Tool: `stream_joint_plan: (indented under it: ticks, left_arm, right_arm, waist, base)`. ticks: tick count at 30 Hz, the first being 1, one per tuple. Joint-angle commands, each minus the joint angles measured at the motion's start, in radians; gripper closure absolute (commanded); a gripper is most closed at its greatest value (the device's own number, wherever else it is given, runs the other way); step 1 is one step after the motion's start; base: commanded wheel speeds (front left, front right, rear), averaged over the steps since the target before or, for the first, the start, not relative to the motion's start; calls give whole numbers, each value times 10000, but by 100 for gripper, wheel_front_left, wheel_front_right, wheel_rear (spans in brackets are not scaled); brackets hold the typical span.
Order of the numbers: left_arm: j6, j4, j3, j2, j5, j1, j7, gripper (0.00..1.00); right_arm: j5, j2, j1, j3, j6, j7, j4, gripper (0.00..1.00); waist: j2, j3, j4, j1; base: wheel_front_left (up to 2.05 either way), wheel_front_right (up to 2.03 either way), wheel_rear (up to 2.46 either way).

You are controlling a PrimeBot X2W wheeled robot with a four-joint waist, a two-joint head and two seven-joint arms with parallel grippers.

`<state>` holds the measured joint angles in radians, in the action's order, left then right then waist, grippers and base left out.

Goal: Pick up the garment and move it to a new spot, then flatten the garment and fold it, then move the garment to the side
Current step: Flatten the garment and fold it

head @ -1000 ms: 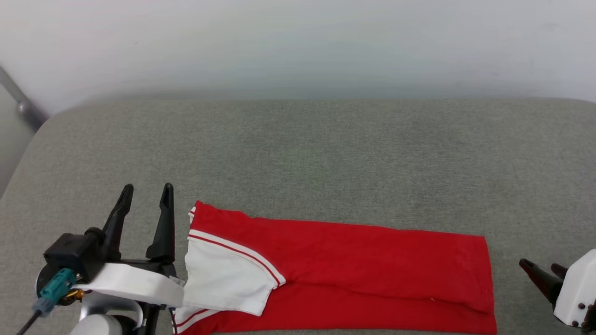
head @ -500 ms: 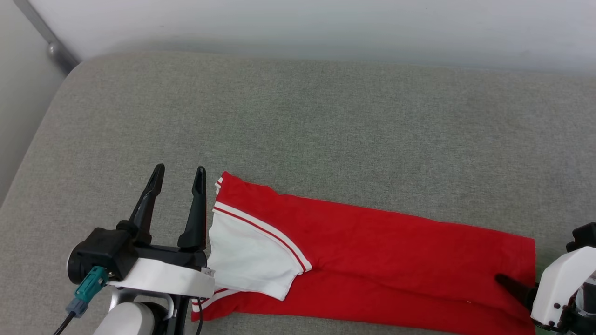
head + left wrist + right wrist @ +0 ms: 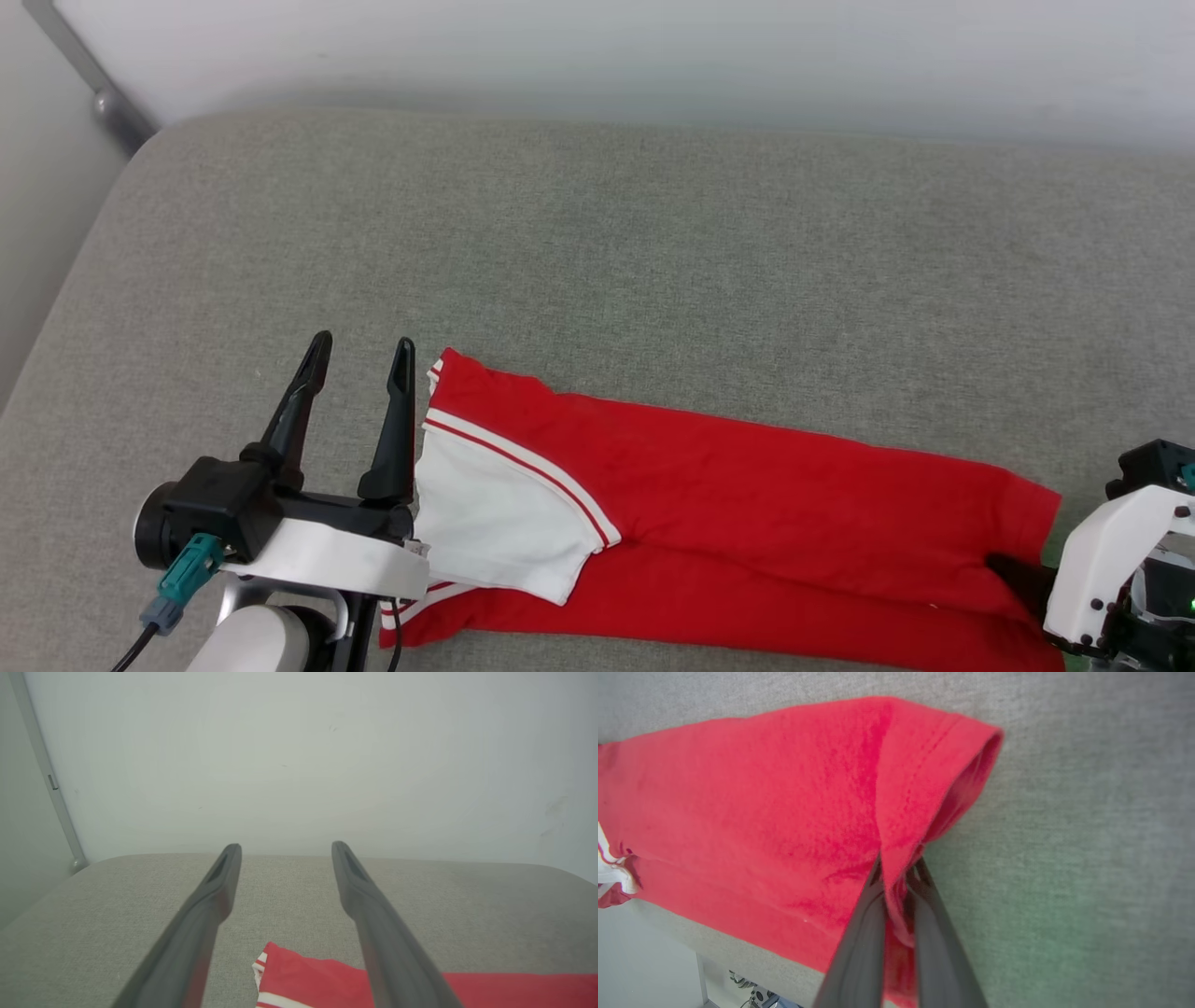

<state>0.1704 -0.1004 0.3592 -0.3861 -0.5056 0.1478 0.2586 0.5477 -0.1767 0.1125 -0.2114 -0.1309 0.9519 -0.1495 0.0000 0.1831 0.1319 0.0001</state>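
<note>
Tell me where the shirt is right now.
Head view: the shirt lies folded along the near edge of the grey cushion, between the open left gripper and the right gripper, which pinches its right end.

Garment [image 3: 747,504] on cushion [image 3: 597,243]; left hand [image 3: 363,341] just left, right hand [image 3: 1013,569] at right end.

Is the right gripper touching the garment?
Touching. The right wrist view shows the right gripper shut on a pinched fold of the garment at its hem end.
</note>
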Motion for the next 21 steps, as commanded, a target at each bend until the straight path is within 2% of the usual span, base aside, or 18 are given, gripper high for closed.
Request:
stream_joint_plan:
  ticks: [1, 8, 13, 17, 21]
  left_arm:
    - [51, 9, 3, -41, 25, -39, 35, 0]
    - [178, 4, -31, -108, -54, -364, -16, 0]
    - [337, -83, -112, -229, -60, -613, -101, 0]
    - [469, -159, -167, -319, -86, -813, -201, 0]
    - [617, -185, -176, -386, -48, -1005, -318, 0]
  right_arm:
    - [91, -23, 58, 105, 4, -70, -71, 100]
    - [357, -399, 175, 355, 4, -297, 275, 100]
    - [349, -750, 175, 150, 6, -221, 414, 100]
    - [156, -990, 29, -421, 6, -73, 524, 100]
    - [-136, -1228, -81, -1565, 6, 128, 670, 100]
  waist:
    - [0, -88, -59, -1]
    - [0, -543, -314, -1]
    - [0, -850, -555, -1]
    - [0, -1040, -762, -1]
    - [0, -1206, -932, -1]
  base:
    - [0, 0, 0]
    - [0, 0, 0]
    - [0, 0, 0]
    - [0, 0, 0]
    - [0, 0, 0]
